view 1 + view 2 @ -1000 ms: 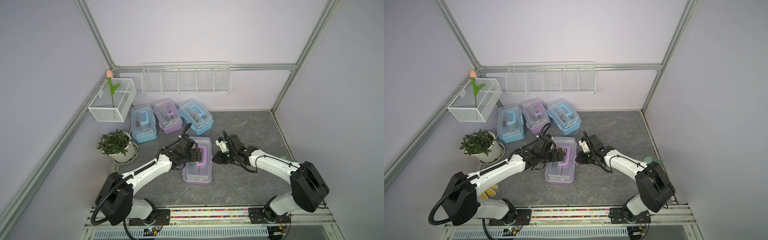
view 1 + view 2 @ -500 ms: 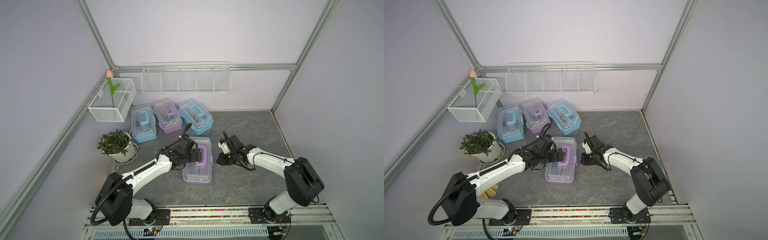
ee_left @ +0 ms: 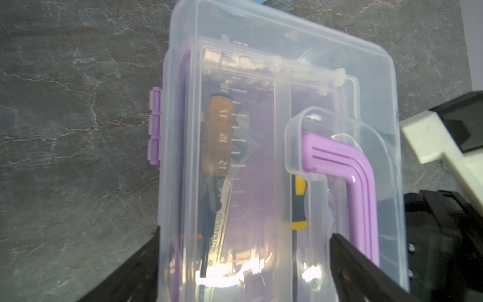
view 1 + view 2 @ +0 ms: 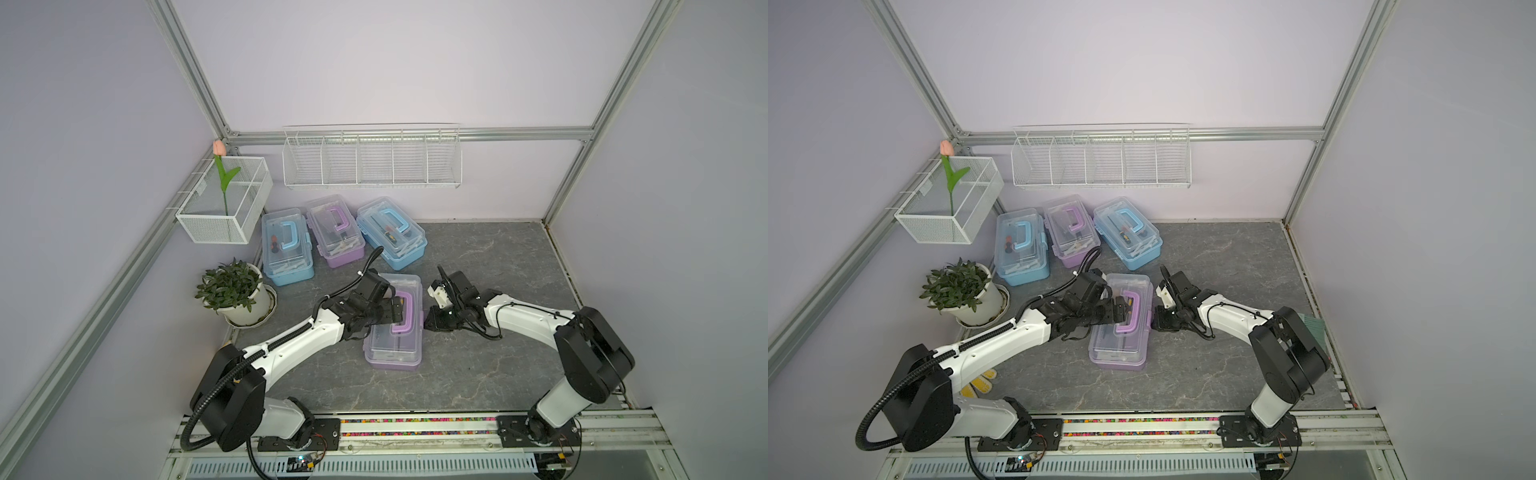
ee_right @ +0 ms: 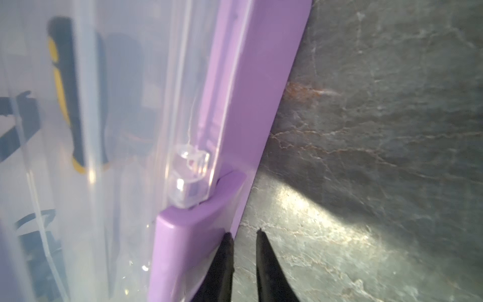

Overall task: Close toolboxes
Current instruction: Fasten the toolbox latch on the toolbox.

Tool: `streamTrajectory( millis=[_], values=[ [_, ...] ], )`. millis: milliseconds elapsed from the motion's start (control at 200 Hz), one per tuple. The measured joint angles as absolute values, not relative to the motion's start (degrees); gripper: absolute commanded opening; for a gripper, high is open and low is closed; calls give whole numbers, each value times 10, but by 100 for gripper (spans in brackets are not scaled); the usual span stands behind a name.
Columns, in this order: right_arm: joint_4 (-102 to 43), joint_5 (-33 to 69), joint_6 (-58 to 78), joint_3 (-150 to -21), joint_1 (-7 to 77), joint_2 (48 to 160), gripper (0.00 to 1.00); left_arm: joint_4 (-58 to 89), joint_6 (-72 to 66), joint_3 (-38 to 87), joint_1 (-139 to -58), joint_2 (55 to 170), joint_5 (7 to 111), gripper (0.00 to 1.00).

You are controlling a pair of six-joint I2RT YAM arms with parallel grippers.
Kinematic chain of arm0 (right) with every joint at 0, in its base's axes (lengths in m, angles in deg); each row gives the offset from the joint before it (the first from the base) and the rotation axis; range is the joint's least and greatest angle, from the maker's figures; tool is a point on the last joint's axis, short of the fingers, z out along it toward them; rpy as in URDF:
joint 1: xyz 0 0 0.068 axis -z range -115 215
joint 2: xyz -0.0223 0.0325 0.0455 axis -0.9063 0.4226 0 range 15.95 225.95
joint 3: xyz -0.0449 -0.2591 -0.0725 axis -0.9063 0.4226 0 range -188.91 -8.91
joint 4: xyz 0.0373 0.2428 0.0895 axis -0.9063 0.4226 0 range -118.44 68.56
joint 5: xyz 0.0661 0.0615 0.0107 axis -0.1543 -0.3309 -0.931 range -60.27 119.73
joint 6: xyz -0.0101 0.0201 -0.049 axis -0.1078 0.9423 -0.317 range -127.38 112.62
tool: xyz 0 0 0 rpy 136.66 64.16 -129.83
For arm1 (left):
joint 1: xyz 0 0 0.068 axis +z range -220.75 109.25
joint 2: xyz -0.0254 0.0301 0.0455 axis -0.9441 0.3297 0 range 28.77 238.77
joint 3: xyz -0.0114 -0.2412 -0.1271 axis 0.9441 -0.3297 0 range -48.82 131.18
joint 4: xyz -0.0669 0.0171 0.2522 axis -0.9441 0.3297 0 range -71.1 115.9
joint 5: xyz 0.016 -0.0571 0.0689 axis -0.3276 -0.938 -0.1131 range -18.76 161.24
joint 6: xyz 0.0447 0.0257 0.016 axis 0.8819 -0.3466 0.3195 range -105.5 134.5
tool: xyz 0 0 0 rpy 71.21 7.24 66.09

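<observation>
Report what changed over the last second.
The right arm's elbow swung inward; the slightly open right gripper barely shifted beside the nearer purple toolbox. Nothing was grasped or released. The open left gripper stayed over its lid, and the toolbox did not move.

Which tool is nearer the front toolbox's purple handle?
Left. The left tool is open over the lid, one finger beside the handle; the right tool is slightly open at the toolbox's side.
</observation>
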State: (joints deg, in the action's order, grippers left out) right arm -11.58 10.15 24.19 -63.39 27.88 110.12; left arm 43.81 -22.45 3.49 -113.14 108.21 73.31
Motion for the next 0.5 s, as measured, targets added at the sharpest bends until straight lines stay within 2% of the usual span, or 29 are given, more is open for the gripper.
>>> streamTrajectory(
  millis=[125,210,275,330,365,430,500],
  values=[
    [-99,108,236,-640,279,1101,22,444,-226,38,-1132,1082,736,96],
    [-63,129,217,-658,277,1091,28,453,-225,42,-1134,1082,738,98],
    [-33,154,203,-674,274,1066,39,462,-225,44,-1138,1079,739,100],
    [-9,178,193,-687,270,1035,54,470,-224,45,-1141,1074,738,99],
    [6,194,190,-696,267,1012,60,476,-224,47,-1143,1069,738,99],
    [28,218,194,-711,260,979,67,484,-221,51,-1144,1055,738,99],
    [50,244,199,-730,245,960,70,499,-213,65,-1145,1036,739,99]
  ],
)
